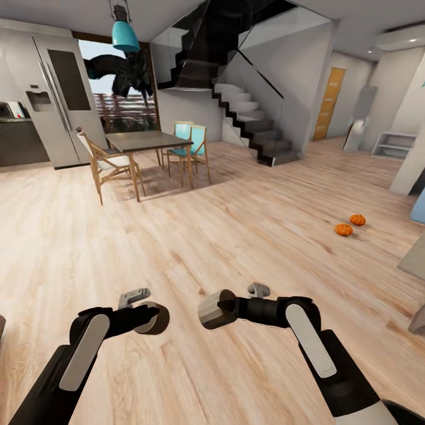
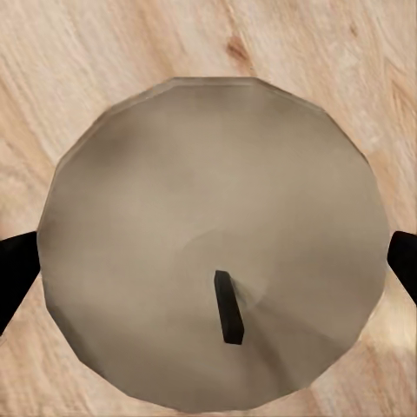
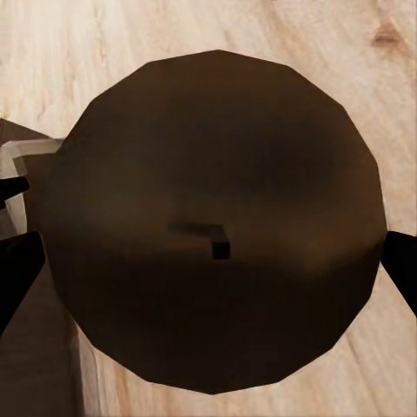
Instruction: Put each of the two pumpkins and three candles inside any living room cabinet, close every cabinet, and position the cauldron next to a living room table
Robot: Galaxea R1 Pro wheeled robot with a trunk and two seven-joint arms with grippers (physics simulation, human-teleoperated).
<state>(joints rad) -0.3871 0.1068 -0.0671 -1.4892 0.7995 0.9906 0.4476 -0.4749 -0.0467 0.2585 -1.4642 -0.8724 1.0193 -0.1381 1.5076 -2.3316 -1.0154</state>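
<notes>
Two orange pumpkins lie side by side on the wooden floor, far ahead to my right. My left gripper is shut on a cream candle. In the left wrist view that candle shows its top and dark wick, with a black finger at each side. My right gripper is shut on a second candle. That candle looks dark and shaded in the right wrist view, between the fingers. Both arms are held low over the floor. The cabinet and the cauldron are out of view.
A dining table with wooden and teal chairs stands at the far left, beside a grey fridge. A dark staircase rises at the back. Grey furniture edges show at the right. Open wooden floor lies between me and the pumpkins.
</notes>
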